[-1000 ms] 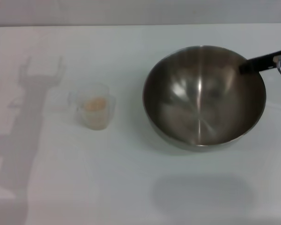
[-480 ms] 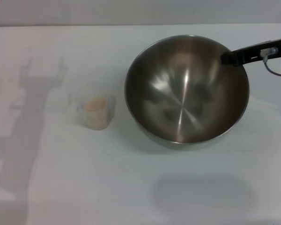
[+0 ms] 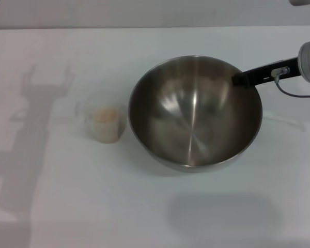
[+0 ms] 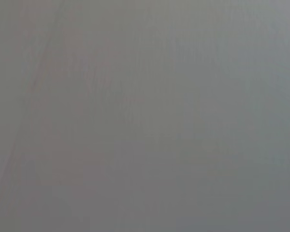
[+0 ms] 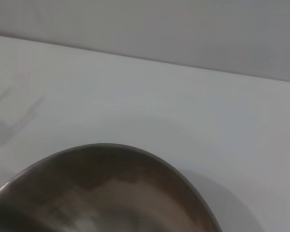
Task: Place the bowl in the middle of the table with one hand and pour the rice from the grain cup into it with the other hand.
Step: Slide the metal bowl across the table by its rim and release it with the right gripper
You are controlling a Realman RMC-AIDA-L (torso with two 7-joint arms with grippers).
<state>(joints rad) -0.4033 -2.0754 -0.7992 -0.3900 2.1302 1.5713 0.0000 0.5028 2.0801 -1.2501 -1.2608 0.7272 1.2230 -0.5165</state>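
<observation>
Right gripper (black) at bowl rim

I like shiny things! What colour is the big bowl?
Shiny silver-grey steel bowl, seen best in the head view.

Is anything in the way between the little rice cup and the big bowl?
No. The grain cup stands just left of the bowl, with only bare table between them. The right claw is at the bowl's far rim.
</observation>
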